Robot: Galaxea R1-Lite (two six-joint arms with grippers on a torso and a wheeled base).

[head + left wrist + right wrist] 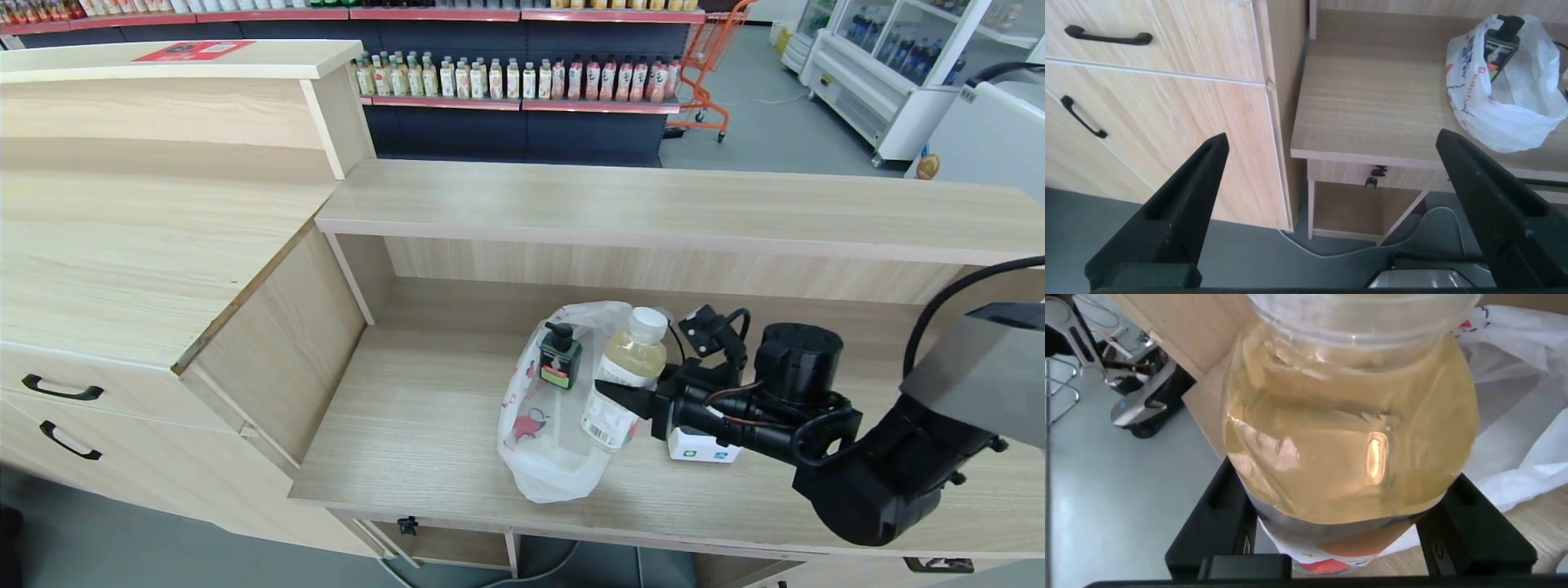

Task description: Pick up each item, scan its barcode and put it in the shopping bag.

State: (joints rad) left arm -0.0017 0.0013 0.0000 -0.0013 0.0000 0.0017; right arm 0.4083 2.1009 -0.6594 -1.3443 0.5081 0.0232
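A clear bottle of pale yellow drink (627,371) with a white cap and a barcode label is tilted over the mouth of the white plastic shopping bag (539,457). My right gripper (618,400) is shut on the bottle's lower half; in the right wrist view the bottle (1347,433) sits between the black fingers (1212,527). A dark pump bottle (560,359) stands inside the bag. My left gripper (1331,143) hangs open and holds nothing, higher than the counter top, with the bag (1503,114) and the pump bottle (1503,41) far off.
A small white box-shaped device (702,447) lies on the wooden counter (408,425) under my right wrist. A raised shelf (653,204) runs behind the counter. A drawer cabinet with black handles (1109,36) stands at the left.
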